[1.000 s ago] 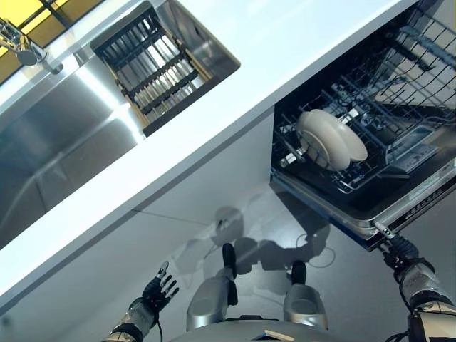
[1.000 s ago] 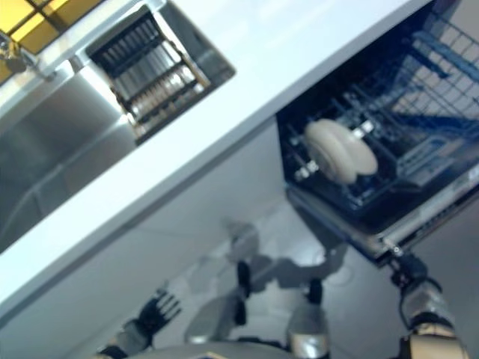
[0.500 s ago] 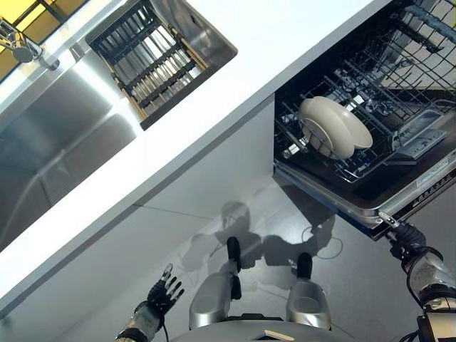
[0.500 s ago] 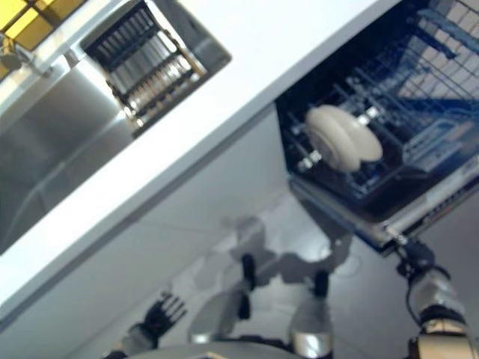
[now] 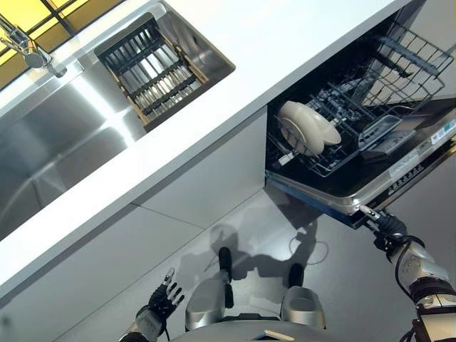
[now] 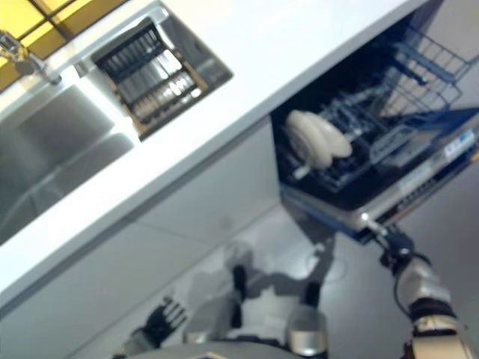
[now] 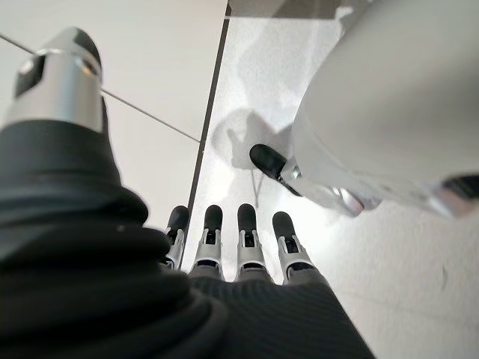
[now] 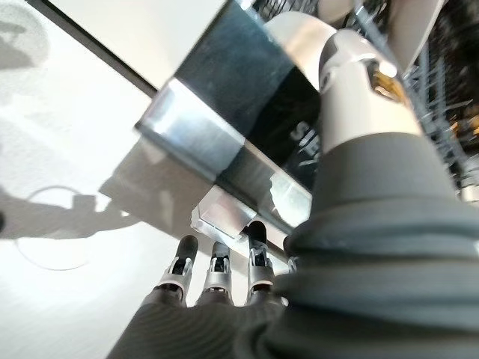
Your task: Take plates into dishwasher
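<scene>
Plates [image 5: 305, 128] racked, right hand [image 5: 383, 225] at door edge [image 5: 340, 205]

Head stereo pair looks steeply down on white countertop [image 5: 235, 78] and open dishwasher door [image 5: 370, 189], both shared. Wrist cameras sit close behind each hand, facing grey floor [image 7: 374, 269].

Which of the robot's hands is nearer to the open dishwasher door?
Right. The right hand reaches the front edge of the dishwasher door, its fingers straight beneath it. The left hand hangs open low beside the cabinet, far away.
</scene>
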{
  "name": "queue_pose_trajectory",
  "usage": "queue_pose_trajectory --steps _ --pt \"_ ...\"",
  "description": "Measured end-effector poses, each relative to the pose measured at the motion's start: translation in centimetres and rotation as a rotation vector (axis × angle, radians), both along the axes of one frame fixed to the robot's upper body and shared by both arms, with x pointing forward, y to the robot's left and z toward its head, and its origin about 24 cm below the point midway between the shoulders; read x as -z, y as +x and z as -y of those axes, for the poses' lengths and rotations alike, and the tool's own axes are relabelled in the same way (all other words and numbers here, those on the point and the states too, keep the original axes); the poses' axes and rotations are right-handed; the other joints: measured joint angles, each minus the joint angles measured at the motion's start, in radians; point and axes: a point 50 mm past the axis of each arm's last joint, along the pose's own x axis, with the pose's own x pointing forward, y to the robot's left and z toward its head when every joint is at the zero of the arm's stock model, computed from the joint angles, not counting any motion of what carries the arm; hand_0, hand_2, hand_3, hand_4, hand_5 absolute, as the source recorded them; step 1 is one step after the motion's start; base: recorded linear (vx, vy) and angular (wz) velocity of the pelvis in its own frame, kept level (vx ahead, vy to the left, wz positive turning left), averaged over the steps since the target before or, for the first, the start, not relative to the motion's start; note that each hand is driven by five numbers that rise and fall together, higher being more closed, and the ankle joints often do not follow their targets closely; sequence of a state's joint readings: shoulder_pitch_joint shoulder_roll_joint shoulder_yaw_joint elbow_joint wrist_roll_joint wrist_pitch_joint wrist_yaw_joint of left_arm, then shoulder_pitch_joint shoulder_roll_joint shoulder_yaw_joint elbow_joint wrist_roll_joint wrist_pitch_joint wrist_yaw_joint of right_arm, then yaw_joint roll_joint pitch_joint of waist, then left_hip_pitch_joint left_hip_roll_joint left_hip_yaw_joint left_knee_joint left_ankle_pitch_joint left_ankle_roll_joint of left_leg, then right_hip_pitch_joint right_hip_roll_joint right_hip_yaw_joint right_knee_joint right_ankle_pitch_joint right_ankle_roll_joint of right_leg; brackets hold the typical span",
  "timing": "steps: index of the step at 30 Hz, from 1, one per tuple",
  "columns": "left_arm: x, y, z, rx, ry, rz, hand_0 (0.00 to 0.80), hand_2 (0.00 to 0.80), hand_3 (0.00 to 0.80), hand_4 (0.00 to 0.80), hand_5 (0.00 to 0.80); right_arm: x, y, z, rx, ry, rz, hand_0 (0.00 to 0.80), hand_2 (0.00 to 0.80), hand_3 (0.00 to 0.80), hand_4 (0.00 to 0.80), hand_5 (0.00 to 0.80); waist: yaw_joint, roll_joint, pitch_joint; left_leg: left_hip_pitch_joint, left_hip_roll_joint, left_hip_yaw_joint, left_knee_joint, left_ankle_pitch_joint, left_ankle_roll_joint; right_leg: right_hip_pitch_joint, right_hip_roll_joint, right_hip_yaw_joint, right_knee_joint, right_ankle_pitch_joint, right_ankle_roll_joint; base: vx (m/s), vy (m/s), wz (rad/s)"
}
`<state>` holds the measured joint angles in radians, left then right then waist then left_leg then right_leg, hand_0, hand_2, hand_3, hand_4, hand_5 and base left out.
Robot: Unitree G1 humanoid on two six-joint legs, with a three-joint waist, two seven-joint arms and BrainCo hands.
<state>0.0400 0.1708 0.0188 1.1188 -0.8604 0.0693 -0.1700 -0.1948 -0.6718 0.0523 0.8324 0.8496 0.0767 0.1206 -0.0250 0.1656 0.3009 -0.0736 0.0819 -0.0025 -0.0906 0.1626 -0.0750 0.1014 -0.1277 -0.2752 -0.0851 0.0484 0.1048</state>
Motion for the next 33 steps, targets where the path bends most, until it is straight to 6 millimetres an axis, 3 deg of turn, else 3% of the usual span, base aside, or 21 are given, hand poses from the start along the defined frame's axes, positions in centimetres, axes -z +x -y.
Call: queue_pose_trajectory --steps 5,9,13,15,18,22,26,31,33 --pt "-0.2 -0.1 -1.1 0.046 0.049 -0.026 0.000 0.000 0.000 0.000 0.000 -0.9 1.6 -2.2 -0.066 0.038 0.082 0.000 0.000 0.000 0.000 0.000 0.045 -0.055 -0.053 0.012 0.001 -0.009 0.000 0.000 0.000 0.022 0.002 -0.016 0.000 -0.005 -0.003 0.042 -0.060 0.12" --pt "-0.2 -0.3 -1.7 0.048 0.061 -0.038 0.000 0.000 0.000 0.000 0.000 -3.0 3.5 -3.6 -0.111 0.069 0.204 0.000 0.000 0.000 0.000 0.000 0.077 -0.064 -0.103 0.014 0.004 -0.016 -0.001 0.000 0.000 0.040 -0.001 -0.045 -0.003 -0.015 -0.002 0.031 -0.046 0.22" --pt "-0.1 -1.5 -2.4 0.070 0.089 -0.070 0.000 0.000 0.000 0.000 0.000 -8.6 8.1 -7.3 -0.246 0.143 0.514 0.000 0.000 0.000 0.000 0.000 0.099 -0.086 -0.172 0.031 0.003 -0.013 0.000 0.000 0.000 0.072 -0.002 -0.067 0.000 -0.032 0.007 0.030 -0.031 0.21" --pt "-0.3 -1.5 -3.1 0.081 0.110 -0.076 0.000 0.000 0.000 0.000 0.000 -11.6 10.0 -8.6 -0.292 0.149 0.634 0.000 0.000 0.000 0.000 0.000 0.116 -0.114 -0.206 0.044 0.001 -0.015 0.001 -0.001 -0.002 0.088 -0.002 -0.066 0.001 -0.044 0.011 0.047 -0.018 0.26" --pt "-0.6 -1.4 -4.1 0.085 0.138 -0.076 0.000 0.000 0.000 0.000 0.000 -12.6 10.8 -8.9 -0.301 0.133 0.651 0.000 0.000 0.000 0.000 0.000 0.125 -0.165 -0.238 0.047 -0.006 -0.029 0.001 -0.003 -0.004 0.107 -0.009 -0.059 0.002 -0.069 0.016 0.025 0.001 0.36" --pt "-0.5 -1.9 -4.5 0.083 0.147 -0.099 0.000 0.000 0.000 0.000 0.000 -9.9 10.2 -9.1 -0.296 0.072 0.515 0.000 0.000 0.000 0.000 0.000 0.121 -0.190 -0.254 0.048 -0.007 -0.024 0.001 -0.005 -0.006 0.112 -0.010 -0.051 0.002 -0.077 0.013 -0.007 0.014 0.04" --pt "-0.3 -2.6 -4.2 0.069 0.150 -0.121 0.000 0.000 0.000 0.000 0.000 -5.1 7.3 -10.5 -0.346 0.017 0.380 0.000 0.000 0.000 0.000 0.000 0.108 -0.188 -0.267 0.050 -0.003 -0.006 0.000 -0.010 -0.008 0.105 -0.010 -0.035 0.002 -0.077 0.011 -0.018 0.032 -0.10" --pt "0.1 -2.4 -2.8 0.062 0.137 -0.130 0.000 0.000 0.000 0.000 0.000 4.8 -0.2 -13.6 -0.445 0.016 -0.032 0.000 0.000 0.000 0.000 0.000 0.079 -0.187 -0.270 0.043 0.001 0.005 -0.001 -0.014 -0.012 0.103 -0.004 -0.033 0.001 -0.080 0.008 -0.016 0.031 -0.04" --pt "0.1 -2.1 -2.5 0.078 0.138 -0.133 0.000 0.000 0.000 0.000 0.000 7.7 -2.9 -15.0 -0.514 0.006 -0.176 0.000 0.000 0.000 0.000 0.000 0.067 -0.185 -0.269 0.042 0.000 0.006 -0.001 -0.015 -0.015 0.103 -0.002 -0.033 0.001 -0.081 0.007 -0.012 0.034 -0.01"
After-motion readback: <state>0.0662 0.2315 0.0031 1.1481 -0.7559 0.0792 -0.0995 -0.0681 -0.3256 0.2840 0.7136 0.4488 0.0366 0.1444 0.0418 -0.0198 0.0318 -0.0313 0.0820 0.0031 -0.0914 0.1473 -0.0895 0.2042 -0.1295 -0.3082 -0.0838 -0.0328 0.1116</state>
